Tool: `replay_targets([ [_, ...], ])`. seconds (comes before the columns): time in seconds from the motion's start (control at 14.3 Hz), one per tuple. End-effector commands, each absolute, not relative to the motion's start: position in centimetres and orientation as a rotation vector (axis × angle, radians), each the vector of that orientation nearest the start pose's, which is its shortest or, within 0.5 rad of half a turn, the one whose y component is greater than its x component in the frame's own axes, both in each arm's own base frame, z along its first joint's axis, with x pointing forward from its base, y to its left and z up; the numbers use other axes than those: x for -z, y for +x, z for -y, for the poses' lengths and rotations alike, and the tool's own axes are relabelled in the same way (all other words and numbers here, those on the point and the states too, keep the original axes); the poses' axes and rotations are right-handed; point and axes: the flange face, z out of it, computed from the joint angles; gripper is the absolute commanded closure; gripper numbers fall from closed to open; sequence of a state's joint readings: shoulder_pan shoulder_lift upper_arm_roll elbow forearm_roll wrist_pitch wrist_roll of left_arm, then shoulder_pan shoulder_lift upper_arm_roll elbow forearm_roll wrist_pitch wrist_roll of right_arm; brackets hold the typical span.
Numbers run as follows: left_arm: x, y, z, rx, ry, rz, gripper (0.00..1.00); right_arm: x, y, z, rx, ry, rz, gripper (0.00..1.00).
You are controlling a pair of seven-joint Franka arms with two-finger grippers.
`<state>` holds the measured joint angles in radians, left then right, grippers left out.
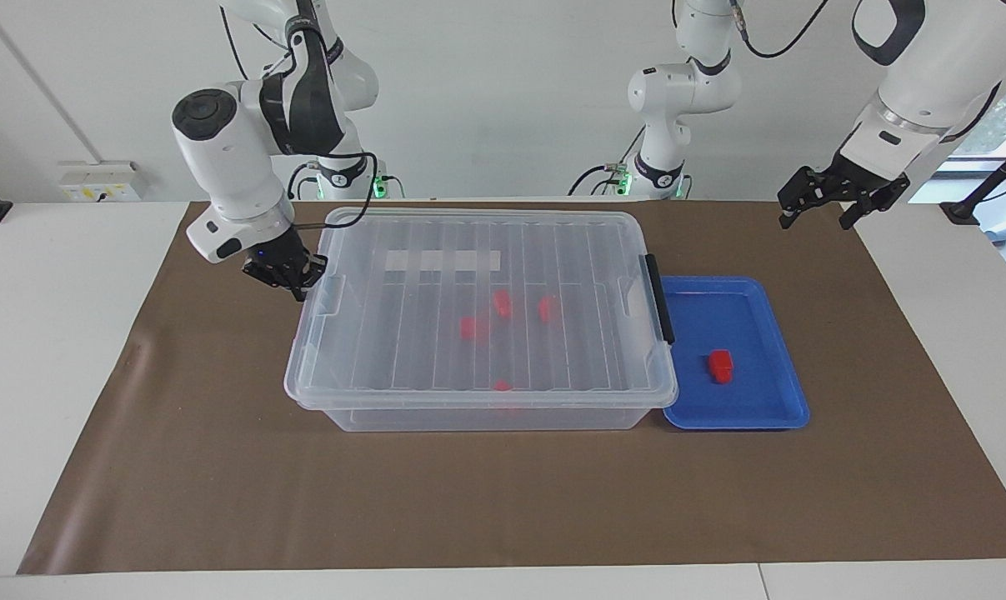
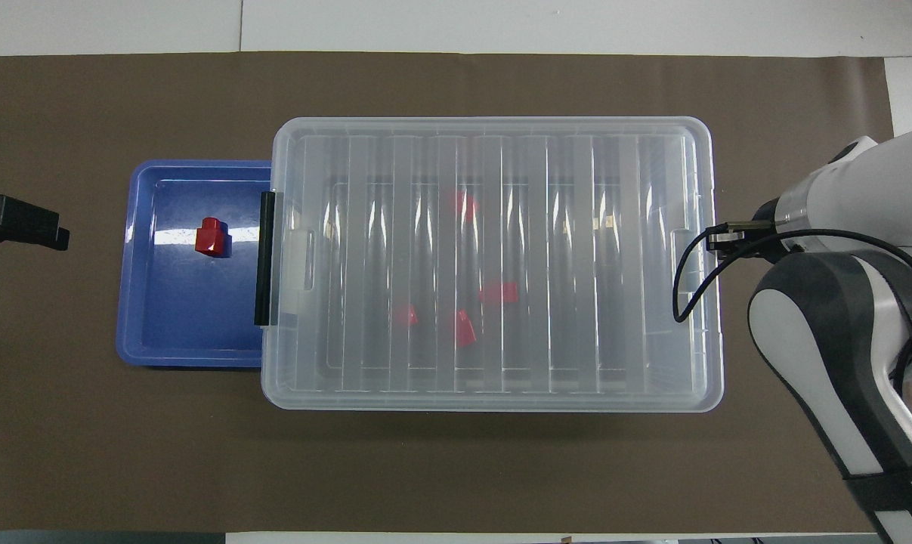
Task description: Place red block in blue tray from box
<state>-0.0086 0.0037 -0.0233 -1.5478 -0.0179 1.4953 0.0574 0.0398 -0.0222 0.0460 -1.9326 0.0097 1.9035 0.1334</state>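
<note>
right hand [image 1: 290, 275] at box [image 1: 477, 317] edge

A robotics lab: two white robot arms [image 1: 244, 158] are bolted at the edge of a plain white counter [image 1: 52, 333] covered by a sheet of brown paper [image 1: 219, 483], with cables running to their bases. Bare white walls, a wall socket strip [image 1: 98, 182] and a window at one side add to the test-bench look, as do the simple plastic props laid out
</note>
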Motion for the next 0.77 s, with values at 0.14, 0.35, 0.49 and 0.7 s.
replay_targets([
  [0.14, -62.8, 54.3, 1.7, -0.101, -3.148, -0.146, 0.00, -55.8, 55.5, -4.0, -0.072, -3.129, -0.107, 1.00],
  [0.35, -62.8, 54.3, 1.7, -0.101, -3.148, -0.146, 0.00, -59.3, 54.8, -3.7, -0.108, -3.142, -0.109, 1.00],
  [0.49, -62.8, 54.3, 1.7, -0.104, -3.148, -0.146, 0.00, -60.7, 54.0, -3.2, -0.147, -3.144, -0.123, 1.00],
  [0.7, -62.8, 54.3, 1.7, -0.101, -3.148, -0.146, 0.00, -61.5, 53.0, -1.5, -0.183, -3.141, -0.142, 0.00],
])
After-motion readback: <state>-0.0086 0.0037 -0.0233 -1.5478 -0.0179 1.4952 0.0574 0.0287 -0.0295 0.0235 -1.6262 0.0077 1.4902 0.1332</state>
